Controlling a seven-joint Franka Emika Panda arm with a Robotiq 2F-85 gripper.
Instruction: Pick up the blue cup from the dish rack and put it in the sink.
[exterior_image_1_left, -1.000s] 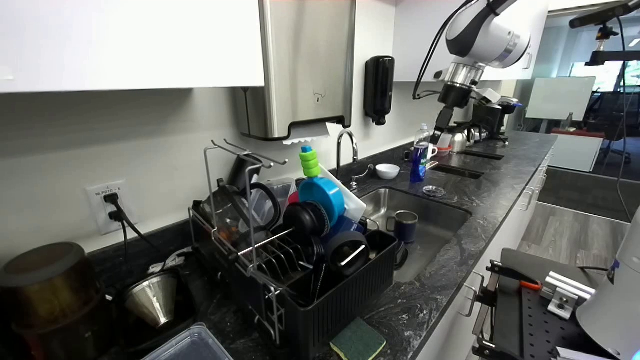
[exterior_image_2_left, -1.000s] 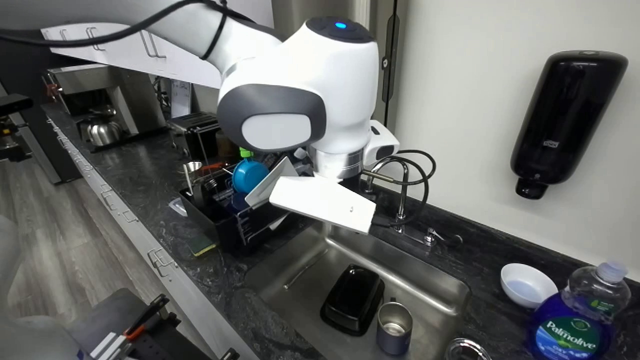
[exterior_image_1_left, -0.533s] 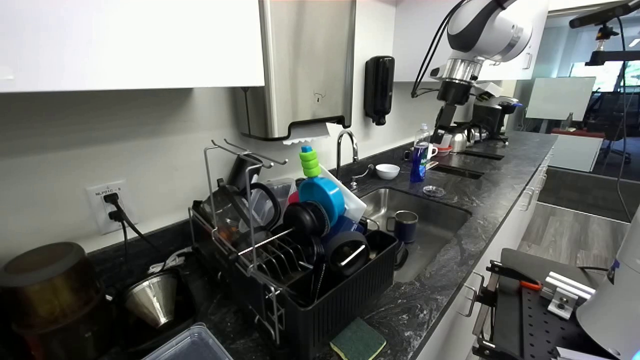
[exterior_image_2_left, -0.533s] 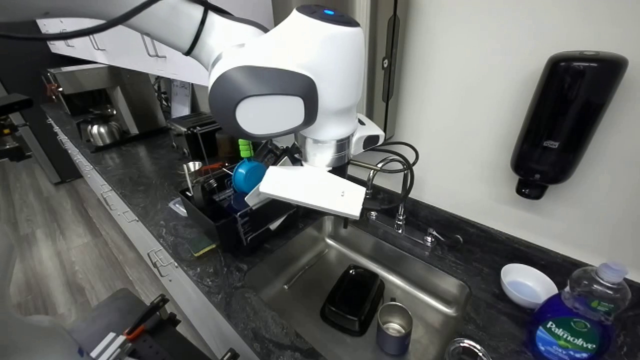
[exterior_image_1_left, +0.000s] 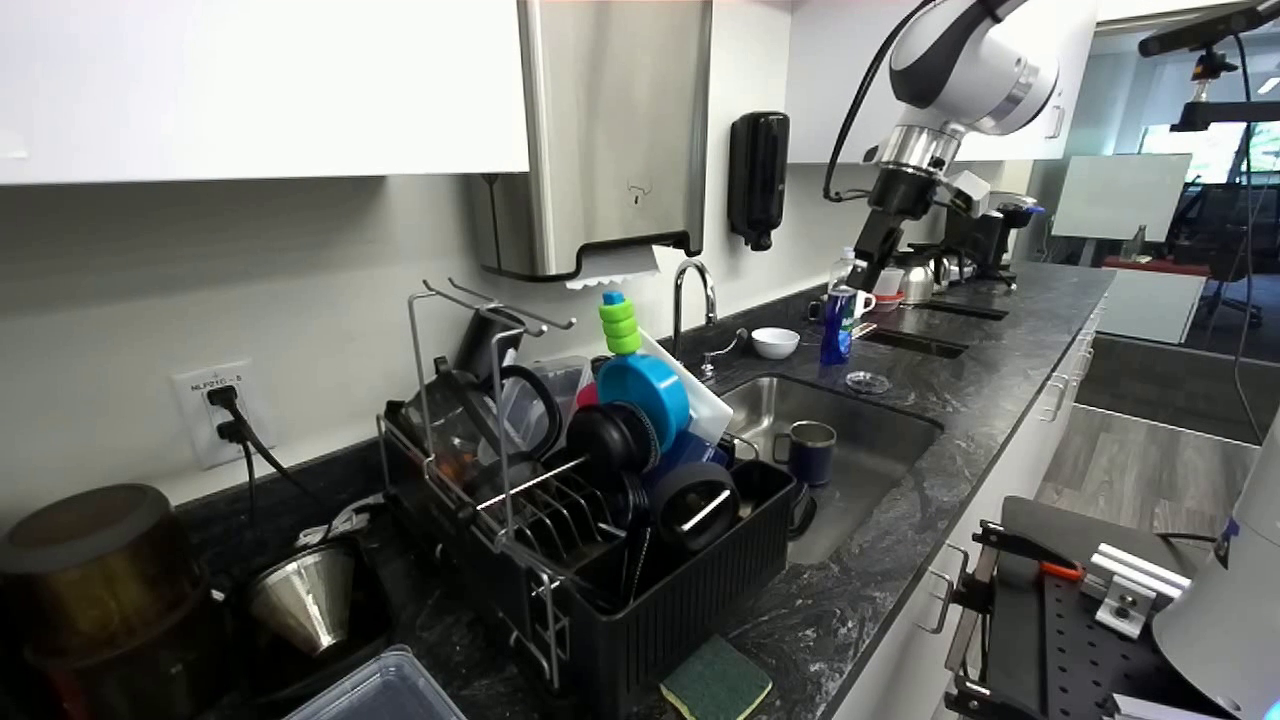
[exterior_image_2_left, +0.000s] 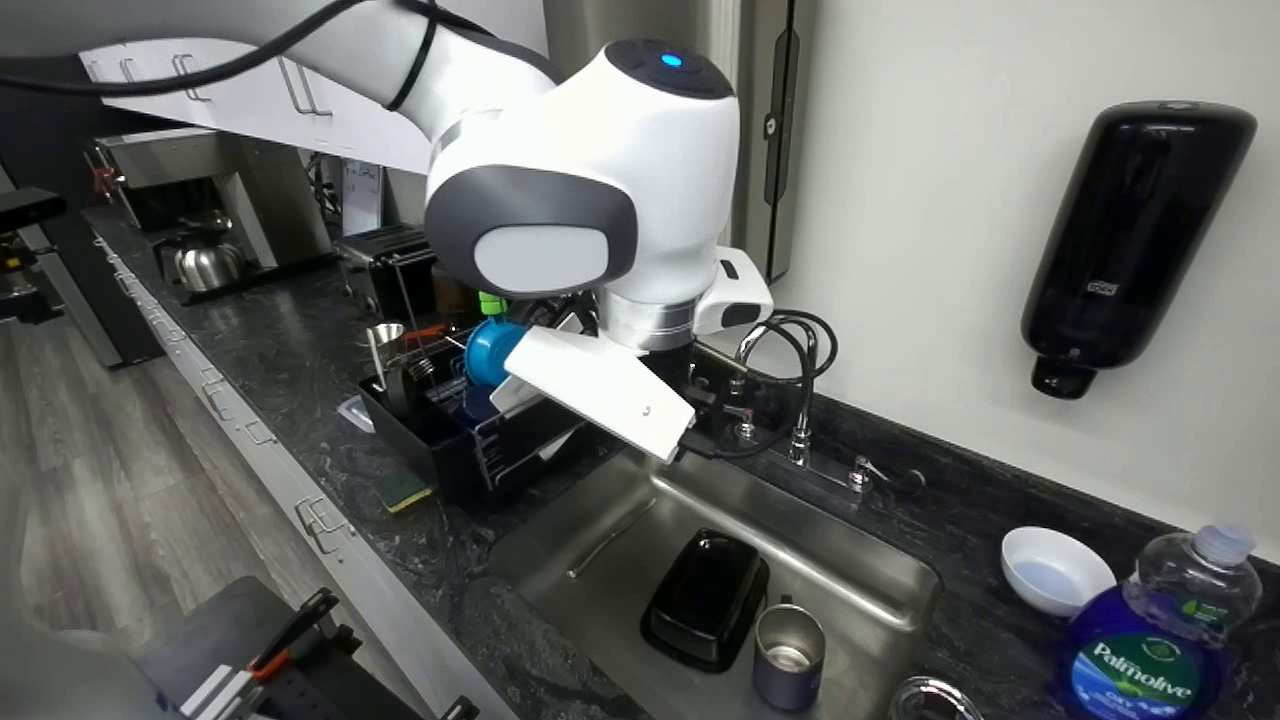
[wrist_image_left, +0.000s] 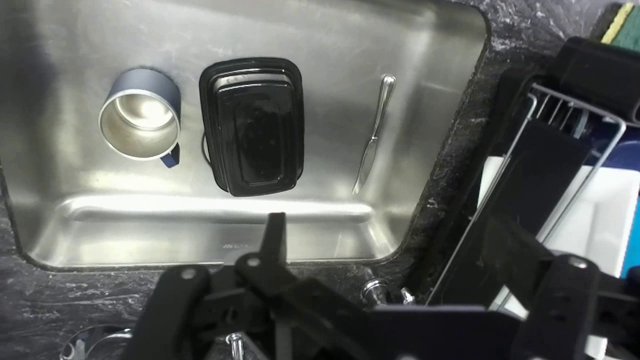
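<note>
Wrist view: end effector (wrist_image_left: 385, 222) released, spread wide, nothing in its grasp, above the sink (wrist_image_left: 335, 125) near the rack (exterior_image_1_left: 690, 615).
Mug (wrist_image_left: 140, 115): dark blue, upright in the sink, apart from the black tub (wrist_image_left: 257, 135); if meant, probably delivered.
Blue piece (exterior_image_1_left: 645, 395): in the rack; possibly the one meant, I cannot tell.
Rack: descending this wide could catch its wires or shove the white dish (wrist_image_left: 612, 215), since everything is packed tightly.
Cable (exterior_image_2_left: 735, 455): loop shows against the tap (exterior_image_2_left: 800, 448) in an exterior view; turning the end effector may hook it.
Sink: a low sweep could tip the mug, unbraced there.
</note>
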